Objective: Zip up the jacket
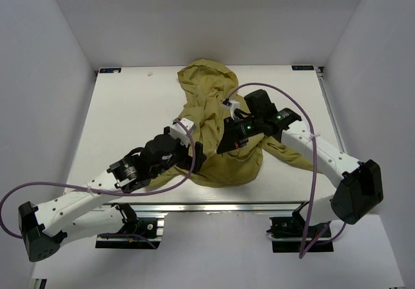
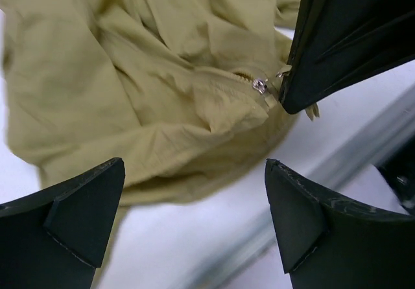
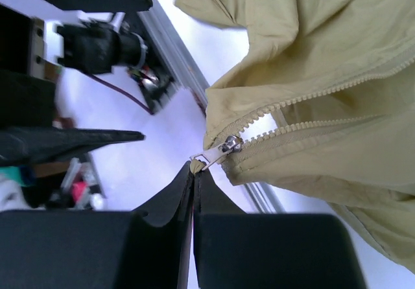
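Note:
The olive jacket [image 1: 217, 117] lies crumpled mid-table, hood toward the back. My right gripper [image 1: 228, 145] is shut on the zipper pull [image 3: 206, 157] at the jacket's bottom hem and holds the hem lifted off the table. The silver slider [image 3: 228, 145] sits at the low end of the zipper, and the two rows of teeth [image 3: 305, 111] spread apart beyond it. In the right wrist view the right gripper [image 3: 194, 170] has its jaws pressed together. My left gripper [image 2: 194, 166] is open and empty, just left of the slider [image 2: 260, 85], above the white table. It also shows in the top view [image 1: 196, 154].
The table's metal front rail [image 1: 214, 206] runs just below the jacket hem. Purple cables [image 1: 316, 172] loop from both arms. White walls close in the table on three sides. A sleeve [image 1: 292, 154] trails right under the right arm.

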`<control>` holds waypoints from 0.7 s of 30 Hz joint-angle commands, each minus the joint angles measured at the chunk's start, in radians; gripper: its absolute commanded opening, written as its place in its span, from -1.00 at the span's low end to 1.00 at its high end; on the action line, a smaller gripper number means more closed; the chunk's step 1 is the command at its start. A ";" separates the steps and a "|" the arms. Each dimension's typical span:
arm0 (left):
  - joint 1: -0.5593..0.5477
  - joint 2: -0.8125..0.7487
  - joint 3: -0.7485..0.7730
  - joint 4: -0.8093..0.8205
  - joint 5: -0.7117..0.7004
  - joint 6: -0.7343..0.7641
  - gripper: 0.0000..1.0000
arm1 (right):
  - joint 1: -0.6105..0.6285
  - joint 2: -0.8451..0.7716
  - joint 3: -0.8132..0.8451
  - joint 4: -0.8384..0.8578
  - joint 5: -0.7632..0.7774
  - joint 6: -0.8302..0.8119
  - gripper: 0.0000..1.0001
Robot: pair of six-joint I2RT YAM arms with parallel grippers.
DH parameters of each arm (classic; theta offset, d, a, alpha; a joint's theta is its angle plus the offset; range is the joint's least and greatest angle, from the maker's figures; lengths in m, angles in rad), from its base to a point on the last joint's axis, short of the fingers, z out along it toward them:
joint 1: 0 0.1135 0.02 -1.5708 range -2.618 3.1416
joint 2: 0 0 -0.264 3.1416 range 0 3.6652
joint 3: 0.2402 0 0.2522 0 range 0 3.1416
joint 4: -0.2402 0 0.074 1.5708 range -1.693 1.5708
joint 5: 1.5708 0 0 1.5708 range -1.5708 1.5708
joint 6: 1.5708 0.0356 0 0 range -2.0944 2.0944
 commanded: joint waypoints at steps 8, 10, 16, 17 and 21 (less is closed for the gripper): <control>-0.064 0.060 0.018 0.273 -0.193 0.329 0.96 | -0.089 0.102 0.213 -0.075 -0.161 0.103 -1.00; -0.072 0.082 0.032 0.279 -0.164 0.374 0.96 | -0.103 0.116 0.231 -0.078 -0.159 0.118 -1.00; -0.081 0.122 0.038 0.304 -0.141 0.428 0.96 | -0.124 0.130 0.253 -0.073 -0.187 0.137 -1.00; -0.081 0.130 0.039 0.312 -0.139 0.438 0.96 | -0.124 0.131 0.254 -0.072 -0.188 0.138 -1.00; -0.082 0.189 0.061 0.333 -0.159 0.472 0.87 | -0.126 0.136 0.265 -0.072 -0.211 0.141 -1.00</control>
